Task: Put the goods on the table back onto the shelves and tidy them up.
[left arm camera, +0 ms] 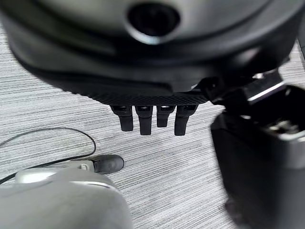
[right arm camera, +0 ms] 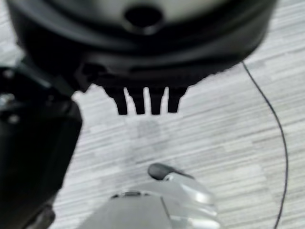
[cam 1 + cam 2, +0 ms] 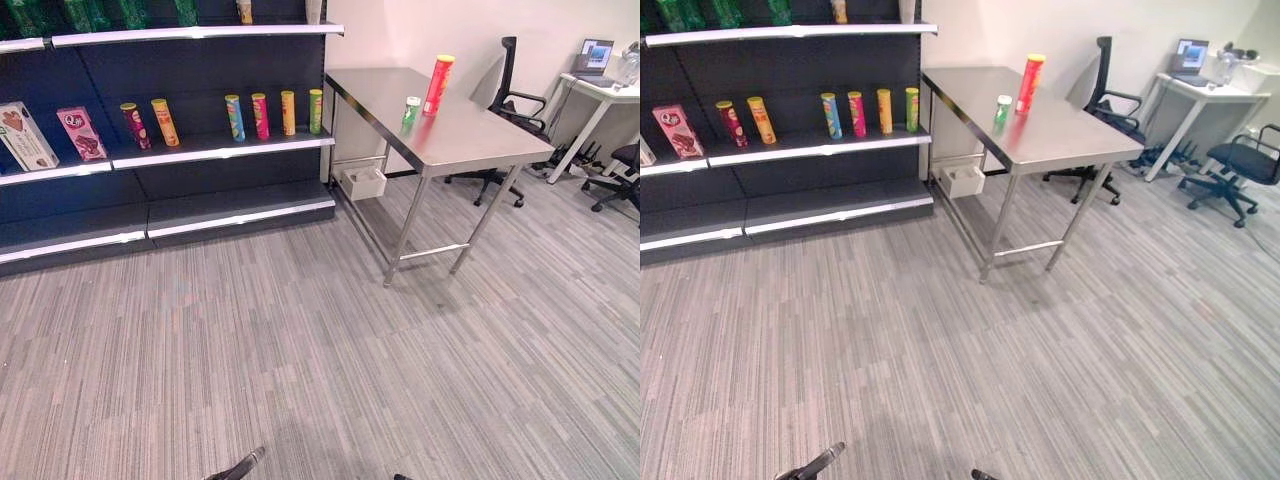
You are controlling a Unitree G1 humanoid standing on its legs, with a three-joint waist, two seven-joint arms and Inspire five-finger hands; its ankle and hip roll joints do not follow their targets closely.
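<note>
I see a red can (image 3: 438, 84) and a small green can (image 3: 411, 109) upright on the table (image 3: 470, 145) — left hand (image 1: 152, 117) and right hand (image 2: 145, 100) both relaxed, holding nothing.

The table (image 3: 470, 150) is brushed metal — smooth, with a dull sheen that mirrors the glossy red can (image 3: 437, 85) and the small green-and-white can (image 3: 411, 109) standing on it. The shelves (image 3: 220, 147) look like matt dark panels edged in pale strips, and the floor (image 3: 330, 350) is carpet — rough, streaked grey.
</note>
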